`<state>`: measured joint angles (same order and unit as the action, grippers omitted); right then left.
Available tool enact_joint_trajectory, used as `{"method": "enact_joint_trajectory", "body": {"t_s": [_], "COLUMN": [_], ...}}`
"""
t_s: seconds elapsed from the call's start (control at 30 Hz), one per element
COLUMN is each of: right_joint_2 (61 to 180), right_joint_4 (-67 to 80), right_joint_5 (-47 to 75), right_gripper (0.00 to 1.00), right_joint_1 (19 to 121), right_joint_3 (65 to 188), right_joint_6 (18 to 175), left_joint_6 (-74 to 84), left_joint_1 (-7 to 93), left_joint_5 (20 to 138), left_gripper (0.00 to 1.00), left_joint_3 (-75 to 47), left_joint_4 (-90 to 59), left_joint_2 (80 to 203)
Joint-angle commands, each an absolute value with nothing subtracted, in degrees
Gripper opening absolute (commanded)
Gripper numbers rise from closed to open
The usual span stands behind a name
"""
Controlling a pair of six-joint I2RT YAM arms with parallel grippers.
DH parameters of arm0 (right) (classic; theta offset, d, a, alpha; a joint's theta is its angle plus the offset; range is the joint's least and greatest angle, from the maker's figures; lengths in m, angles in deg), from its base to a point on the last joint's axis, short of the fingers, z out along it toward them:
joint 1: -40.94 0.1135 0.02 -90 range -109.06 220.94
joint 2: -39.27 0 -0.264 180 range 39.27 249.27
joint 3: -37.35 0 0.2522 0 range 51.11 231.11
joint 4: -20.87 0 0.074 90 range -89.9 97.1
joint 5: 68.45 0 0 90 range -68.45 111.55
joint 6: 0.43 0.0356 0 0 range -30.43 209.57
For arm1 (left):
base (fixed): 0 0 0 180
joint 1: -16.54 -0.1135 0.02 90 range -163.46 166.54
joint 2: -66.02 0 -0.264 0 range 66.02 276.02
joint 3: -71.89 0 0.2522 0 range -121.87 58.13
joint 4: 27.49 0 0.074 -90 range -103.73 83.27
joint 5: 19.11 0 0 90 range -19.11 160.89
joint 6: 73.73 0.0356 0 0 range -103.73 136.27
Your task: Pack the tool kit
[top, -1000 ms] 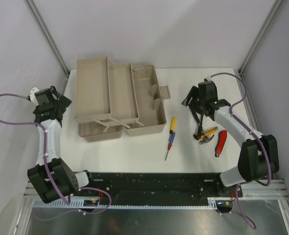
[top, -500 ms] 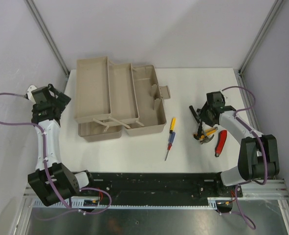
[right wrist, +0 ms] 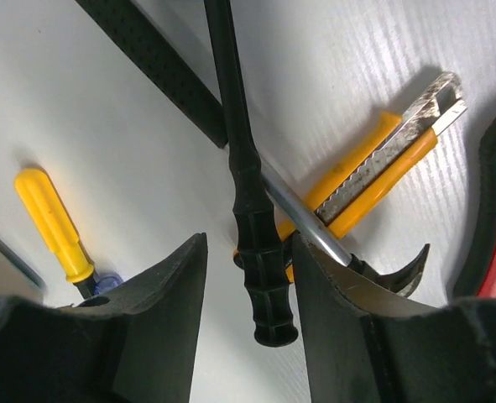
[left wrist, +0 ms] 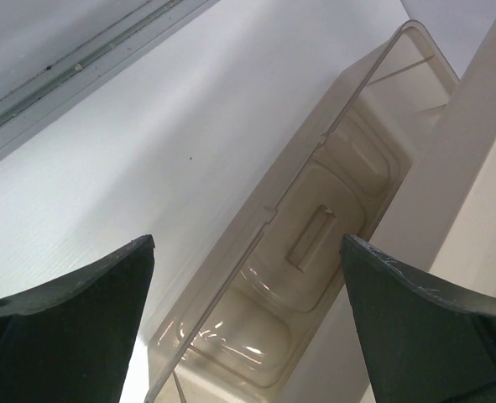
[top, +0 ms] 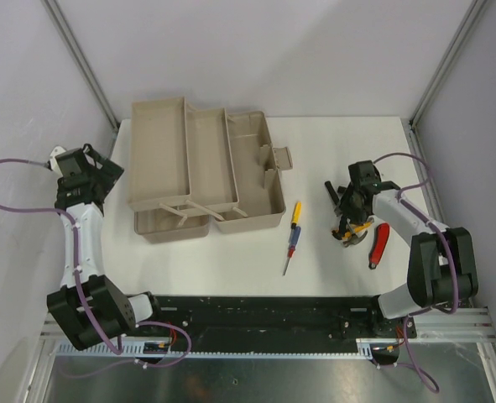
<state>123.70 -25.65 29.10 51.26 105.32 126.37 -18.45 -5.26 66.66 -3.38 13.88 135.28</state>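
Far left: left hand (top: 107, 174) spread wide, holding nothing, facing translucent lid (left wrist: 315, 243). Left-centre of table (top: 331, 143): toolbox (top: 256, 180) open, trays folded out. Right of it: screwdriver (top: 291, 235) flat on table, apart from box. Further right: right hand (top: 349, 220) low over tool pile, fingers straddling black ribbed handle (right wrist: 260, 243), one touching, slight gap at other; firm grip not determinable. Yellow-handled tool (right wrist: 382, 168) under that handle. Rightmost: red-handled tool (top: 378, 243), just beside.

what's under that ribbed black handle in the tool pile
Beneath the ribbed black handle run the hammer shaft and one end of a yellow-handled tool, on the table. Their crossing is in plain view.
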Motion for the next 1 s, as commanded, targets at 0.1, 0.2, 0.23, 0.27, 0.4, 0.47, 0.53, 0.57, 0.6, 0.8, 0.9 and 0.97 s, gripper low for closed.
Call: {"method": "enact_joint_trajectory", "body": {"t_s": [0.1, 0.2, 0.23, 0.27, 0.4, 0.47, 0.53, 0.57, 0.6, 0.8, 0.9, 0.97], "right_joint_2": [126.5, 128.5, 129.1, 129.5, 130.5, 131.1, 131.1, 130.8, 130.2, 122.3, 118.7, 117.8], "right_joint_4": [-26.9, -26.4, -26.2, -26.1, -24.6, -23.7, -22.9, -22.7, -22.5, -22.5, -22.7, -22.6], "right_joint_5": [29.1, 29.1, 29.4, 29.8, 30.6, 30.5, 30.4, 30.4, 30.6, 33.7, 34.9, 34.7], "right_gripper": [0.47, 0.44, 0.42, 0.41, 0.35, 0.28, 0.13, 0.06, 0.03, 0.0, 0.0, 0.0], "right_joint_1": [54.3, 55.0, 55.1, 55.2, 55.3, 55.2, 55.3, 55.4, 55.6, 57.9, 59.4, 60.4], "right_joint_3": [105.3, 105.2, 105.2, 105.2, 105.3, 105.3, 105.3, 105.3, 105.3, 107.8, 111.6, 114.6], "right_joint_6": [126.3, 126.7, 127.0, 127.4, 128.3, 128.5, 128.7, 128.7, 128.8, 128.4, 127.4, 126.2], "left_joint_6": [-19.3, -19.4, -19.4, -19.4, -19.4, -19.4, -19.5, -19.4, -19.4, -19.5, -19.6, -19.6], "left_joint_1": [-5.2, -5.1, -5.1, -5.2, -5.1, -5.2, -5.2, -5.2, -5.2, -5.2, -5.2, -5.2], "left_joint_5": [67.3, 67.5, 67.6, 67.6, 67.7, 67.9, 68.0, 68.0, 68.0, 68.3, 68.5, 68.7], "left_gripper": [0.96, 0.96, 0.96, 0.96, 0.96, 0.96, 0.96, 0.96, 0.96, 0.96, 0.96, 0.96], "left_joint_3": [-3.5, -3.5, -3.5, -3.5, -3.6, -3.6, -3.6, -3.6, -3.6, -3.6, -3.6, -3.7], "left_joint_4": [13.3, 13.3, 13.3, 13.3, 13.3, 13.3, 13.3, 13.3, 13.3, 13.3, 13.3, 13.3], "left_joint_2": [135.7, 136.2, 136.3, 136.5, 136.7, 136.8, 136.8, 136.8, 136.8, 136.6, 136.4, 136.4]}}
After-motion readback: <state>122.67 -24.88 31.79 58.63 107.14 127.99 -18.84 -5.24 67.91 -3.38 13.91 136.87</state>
